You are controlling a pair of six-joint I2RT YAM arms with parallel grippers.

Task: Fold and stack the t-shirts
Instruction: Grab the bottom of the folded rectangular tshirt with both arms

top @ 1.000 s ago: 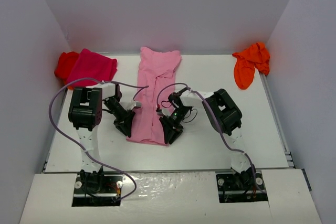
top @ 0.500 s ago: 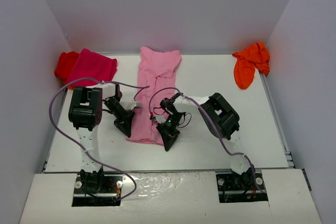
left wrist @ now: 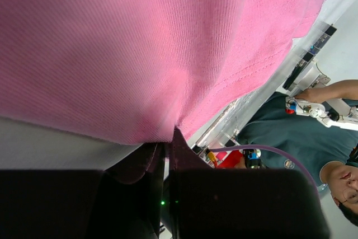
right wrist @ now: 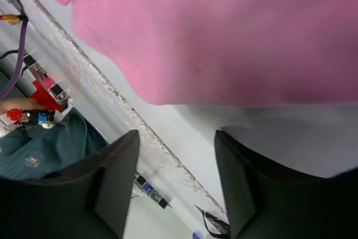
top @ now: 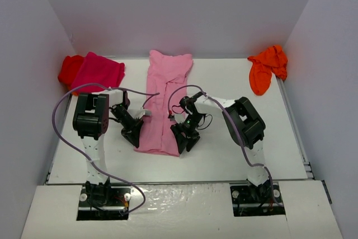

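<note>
Along the middle of the white desk [top: 240, 155], from its far edge toward the near one, the light pink t-shirt [top: 168, 90] is lying as a long, narrow folded strip. At the far left corner the magenta t-shirt [top: 99, 71] is resting partly over the red t-shirt [top: 69, 68], and at the far right corner the orange t-shirt [top: 267, 68] is sitting crumpled. From above, the left pincer [top: 134, 137] is sitting at the strip's near left hem and the right pincer [top: 183, 141] at its near right corner, their fingers too small to read. The left wrist view is filling that in: its dark fingers are pressed together, pinching a puckered fold of pink hem, and the cloth is showing a fine ribbed knit with a stitched seam. The right wrist view is showing two fingers [right wrist: 112, 188] spread apart over bare desk, holding nothing, the shirt's rounded edge lying just beyond them. Only the wrist views are catching a person in a teal top [left wrist: 279, 138] beyond the desk's edge.
</note>
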